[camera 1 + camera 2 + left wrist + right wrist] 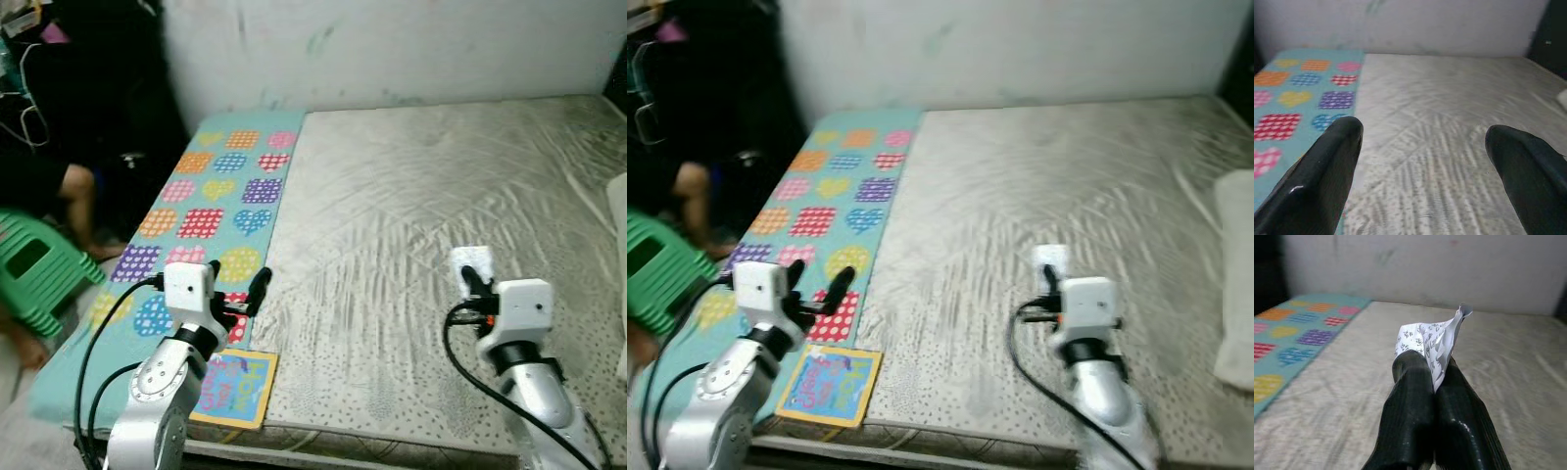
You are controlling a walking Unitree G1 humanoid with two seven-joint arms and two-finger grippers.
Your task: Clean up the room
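My right gripper (473,278) is shut on a white printed paper wrapper (1429,341), which sticks up from between the fingertips above the grey mattress (421,215). The same wrapper (471,262) shows just beyond my right wrist. My left gripper (241,291) is open and holds nothing, hovering over the near left corner of the bed; its fingers (1327,171) stand wide apart. A colourful children's book (233,389) lies flat at the bed's near left corner, just below my left arm.
A teal mat with coloured hearts (211,211) runs along the mattress's left side. A green plastic stool (39,269) and a person's leg (78,201) are on the floor to the left. A white pillow (1236,284) lies at the right edge. A wall backs the bed.
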